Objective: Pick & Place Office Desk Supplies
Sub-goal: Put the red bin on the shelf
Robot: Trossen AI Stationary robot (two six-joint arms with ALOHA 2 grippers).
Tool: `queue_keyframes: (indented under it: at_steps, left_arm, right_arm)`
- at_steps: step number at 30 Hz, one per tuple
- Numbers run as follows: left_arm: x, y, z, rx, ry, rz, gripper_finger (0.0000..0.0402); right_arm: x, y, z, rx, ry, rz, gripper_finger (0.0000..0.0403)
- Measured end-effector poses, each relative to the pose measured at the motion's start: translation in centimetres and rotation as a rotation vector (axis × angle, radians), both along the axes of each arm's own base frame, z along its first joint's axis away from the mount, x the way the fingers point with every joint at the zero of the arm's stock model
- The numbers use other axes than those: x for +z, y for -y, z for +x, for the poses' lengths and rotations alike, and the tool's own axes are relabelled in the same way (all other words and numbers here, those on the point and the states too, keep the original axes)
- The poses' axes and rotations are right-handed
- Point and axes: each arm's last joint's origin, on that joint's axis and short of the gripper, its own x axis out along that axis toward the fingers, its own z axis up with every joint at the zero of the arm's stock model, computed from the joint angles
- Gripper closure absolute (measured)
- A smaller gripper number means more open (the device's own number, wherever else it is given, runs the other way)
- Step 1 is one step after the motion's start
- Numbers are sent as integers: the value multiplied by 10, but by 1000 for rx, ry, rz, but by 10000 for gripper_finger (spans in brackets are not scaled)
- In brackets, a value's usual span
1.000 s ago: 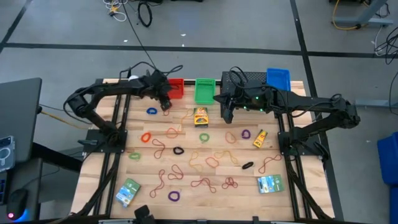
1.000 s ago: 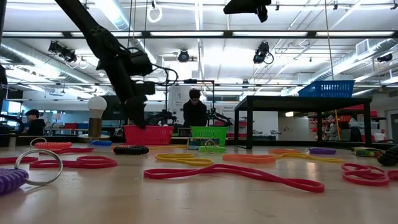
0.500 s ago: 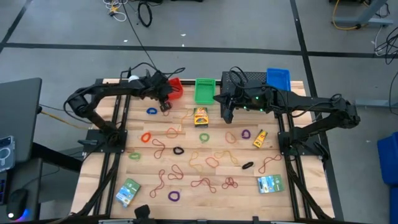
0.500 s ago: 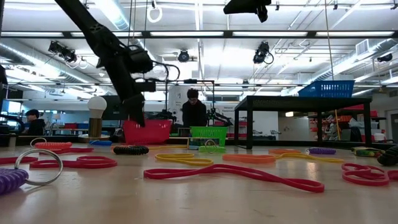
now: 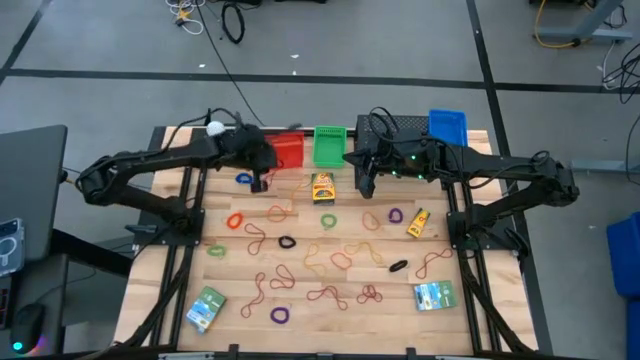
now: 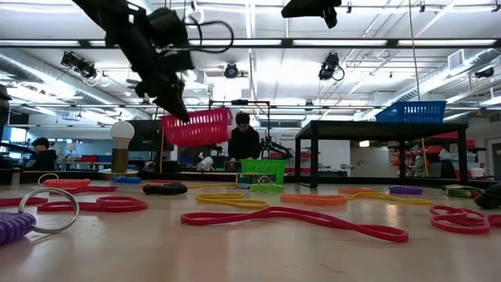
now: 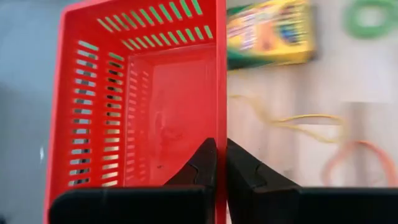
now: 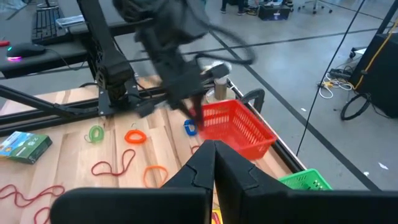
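Note:
My left gripper is shut on a red slotted basket, which hangs above the far left of the table; in the low view the basket is tilted and nothing shows inside it. My right gripper is shut on nothing and hovers near the green basket. A yellow crayon box lies flat below the baskets. Many coloured rubber bands and small rings lie scattered on the wood. A small yellow box and two green-blue packets also lie flat. My left gripper pinches the basket's long side wall at its rim, one finger inside the basket and one outside. The fingers slant down from the table's left side. The basket is lifted clear of the table and tilts, hanging beside the fingers.
A blue basket sits on a black mesh-topped stand along the far edge at the right. A white ball on a metal base stands at the far left corner. People show in the room beyond the table.
My left gripper has taken hold of the red basket's wall and gone up and a little toward the table's left and near edges, rolling as it rose. The basket, which stood on the table, now hangs clear of it and tilted.

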Motion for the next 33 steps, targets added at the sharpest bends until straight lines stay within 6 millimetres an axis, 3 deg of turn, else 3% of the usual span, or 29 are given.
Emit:
queue_keyframes:
  at_steps: [7,13,17,23,33]
  left_arm:
    - [-6,41,18,-320,-53,26,386]
    - [-15,68,41,-459,-12,57,385]
    - [-24,79,63,-510,38,75,385]
    - [-37,92,102,-654,-17,107,385]
    - [-45,113,157,-885,-36,228,385]
  right_arm:
    - [0,-5,1,17,0,1,392]
    - [-1,-12,-3,42,-29,4,392]
    - [1,-19,-16,62,-76,31,392]
    - [6,-29,-37,58,-106,102,398]
    - [7,-49,-40,95,-92,127,396]
